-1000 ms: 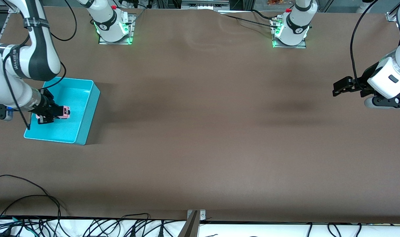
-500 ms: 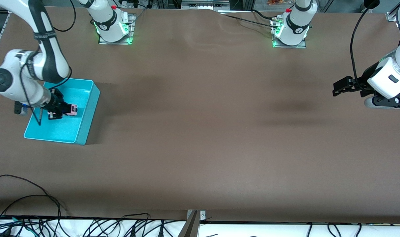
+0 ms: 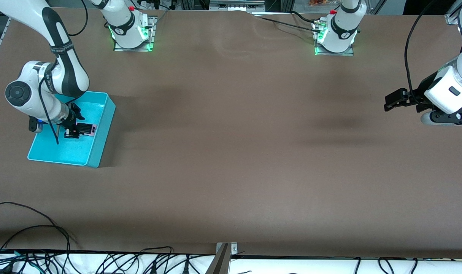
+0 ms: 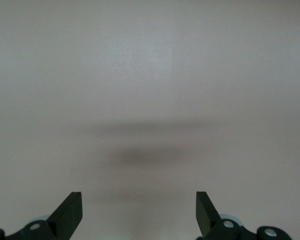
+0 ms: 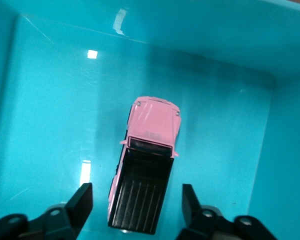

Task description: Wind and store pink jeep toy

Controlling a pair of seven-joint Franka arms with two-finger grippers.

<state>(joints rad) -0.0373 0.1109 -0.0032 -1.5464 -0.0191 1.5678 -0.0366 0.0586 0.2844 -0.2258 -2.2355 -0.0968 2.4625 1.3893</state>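
The pink jeep toy [image 3: 89,129] [image 5: 150,150], pink hood and ribbed black roof, lies on the floor of the cyan bin [image 3: 101,131] [image 5: 50,125] at the right arm's end of the table. My right gripper [image 3: 77,131] [image 5: 137,200] hangs low inside the bin. It is open, its fingertips [image 5: 82,197] flank the jeep's rear, and cyan floor shows on both sides. My left gripper [image 3: 391,102] [image 4: 139,205] waits open over bare table at the left arm's end, with nothing between its fingers.
The bin's walls stand close around the jeep and the right gripper. Brown table surface [image 3: 231,152] spreads between the two arms. Cables [image 3: 44,228] lie along the table's edge nearest the front camera.
The right gripper moved a little across the bin with the jeep, then opened and let it go. The left arm has not moved.
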